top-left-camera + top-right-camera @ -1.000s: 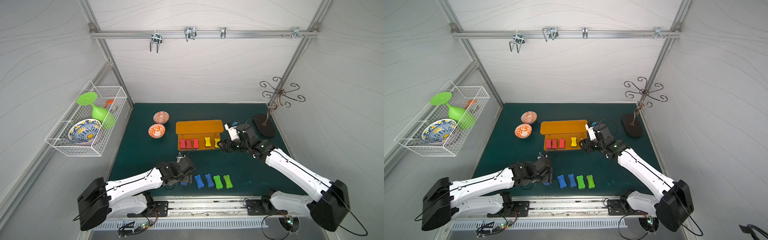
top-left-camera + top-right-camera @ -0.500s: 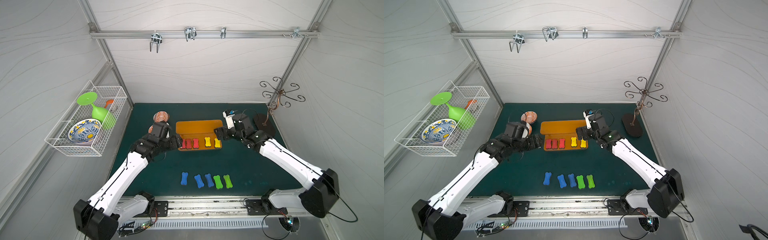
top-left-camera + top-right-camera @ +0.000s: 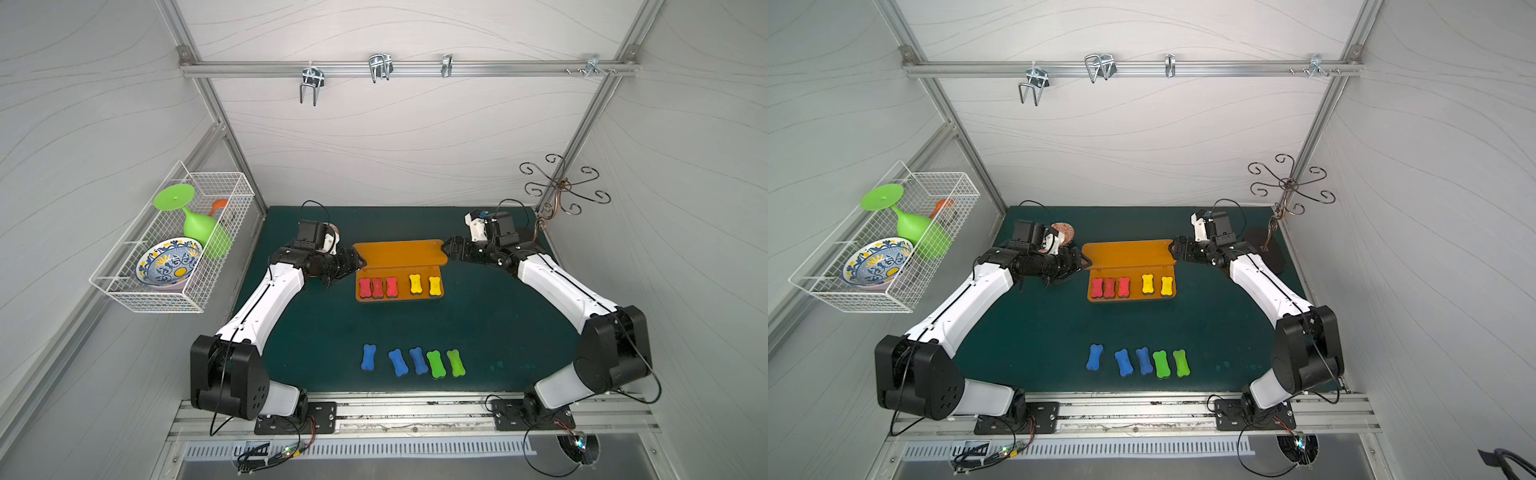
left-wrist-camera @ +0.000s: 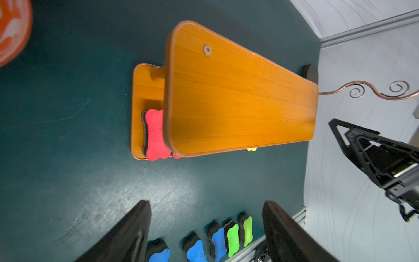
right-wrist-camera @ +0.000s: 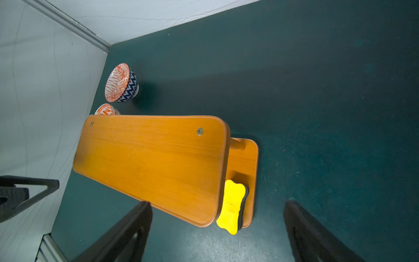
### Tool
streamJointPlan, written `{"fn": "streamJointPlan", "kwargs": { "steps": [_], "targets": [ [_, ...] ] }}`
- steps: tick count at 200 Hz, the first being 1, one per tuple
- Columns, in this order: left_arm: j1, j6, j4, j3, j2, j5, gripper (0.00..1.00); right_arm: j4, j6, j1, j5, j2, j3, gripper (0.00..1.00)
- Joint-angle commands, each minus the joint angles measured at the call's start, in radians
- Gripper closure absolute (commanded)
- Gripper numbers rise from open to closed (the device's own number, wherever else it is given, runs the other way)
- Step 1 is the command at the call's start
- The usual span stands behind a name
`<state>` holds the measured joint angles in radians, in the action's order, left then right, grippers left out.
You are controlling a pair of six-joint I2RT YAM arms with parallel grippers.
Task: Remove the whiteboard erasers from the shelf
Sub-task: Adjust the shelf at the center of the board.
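Observation:
The orange-brown shelf [image 3: 399, 253] stands mid-mat. Its lower board carries three red whiteboard erasers [image 3: 377, 287] and two yellow ones [image 3: 424, 285]. Three blue erasers [image 3: 398, 361] and two green ones [image 3: 445, 363] lie in a row on the mat near the front. My left gripper [image 3: 359, 262] hovers at the shelf's left end, open, with nothing between its fingers [image 4: 145, 206]. At the right end is my right gripper [image 3: 445, 248], also open and empty. In the wrist views the shelf's upper board [image 4: 238, 95] covers only part of the red eraser [image 4: 155, 133] and the yellow eraser [image 5: 231, 206].
Two patterned bowls [image 5: 121, 82] sit behind the shelf's left end, close to my left wrist. A white wire basket [image 3: 174, 241] with a green glass and a bowl hangs on the left wall. A curled metal stand [image 3: 557, 187] rises at the back right.
My left arm swung from the front row of erasers up to the shelf's left end, leaving a blue eraser on the mat. My right gripper drew back to the upper board's right end.

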<state>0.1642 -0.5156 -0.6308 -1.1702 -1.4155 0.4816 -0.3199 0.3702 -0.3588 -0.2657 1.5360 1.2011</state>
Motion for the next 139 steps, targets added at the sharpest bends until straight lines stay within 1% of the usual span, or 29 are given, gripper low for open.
{"fn": "streamJointPlan", "kwargs": {
  "steps": [1, 29, 39, 56, 97, 139],
  "targets": [
    [-0.003, -0.015, 0.081, -0.009, -0.019, 0.052, 0.21, 0.015, 0.042, -0.003, -0.12, 0.014, 0.001, 0.12],
    [-0.003, -0.021, 0.1, 0.011, -0.023, 0.053, 0.24, 0.036, 0.065, -0.007, -0.167, 0.019, -0.031, 0.18],
    [-0.003, -0.021, 0.101, 0.018, -0.023, 0.05, 0.26, 0.034, 0.067, -0.007, -0.17, 0.024, -0.037, 0.19],
    [-0.003, -0.02, 0.1, 0.028, -0.021, 0.035, 0.26, 0.027, 0.067, -0.007, -0.168, 0.043, -0.04, 0.2],
    [-0.003, -0.002, 0.082, 0.027, -0.043, 0.004, 0.31, 0.069, 0.095, -0.008, -0.205, 0.09, -0.04, 0.29],
    [-0.002, 0.026, 0.083, 0.014, -0.063, -0.027, 0.42, 0.097, 0.107, -0.006, -0.219, 0.148, -0.007, 0.49]
  ]
}}
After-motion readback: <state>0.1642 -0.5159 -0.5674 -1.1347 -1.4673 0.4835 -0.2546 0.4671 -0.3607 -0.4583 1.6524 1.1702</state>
